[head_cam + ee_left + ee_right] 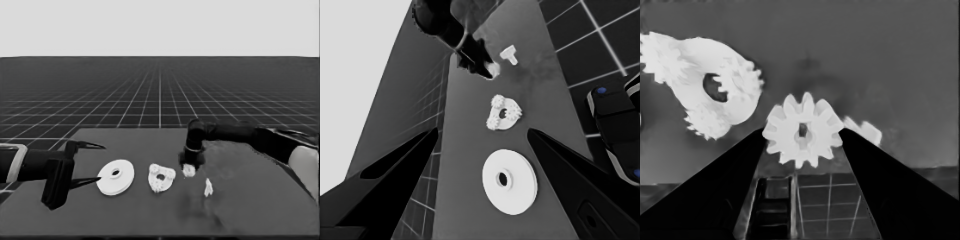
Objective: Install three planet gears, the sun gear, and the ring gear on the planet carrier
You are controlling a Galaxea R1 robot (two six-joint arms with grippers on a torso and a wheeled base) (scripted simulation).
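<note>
Right wrist view: three gears [715,100] seated, fourth gear [802,131] between jaws.

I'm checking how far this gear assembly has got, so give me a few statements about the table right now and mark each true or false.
1. The right gripper has a gear between its fingers. True.
2. The larger round part sits on top of the smaller round part. False: they lie side by side, apart.
3. The smaller round part already carries gears. True.
4. The left gripper is holding the thin white piece. False: it waits at the table's left end, open.
</note>
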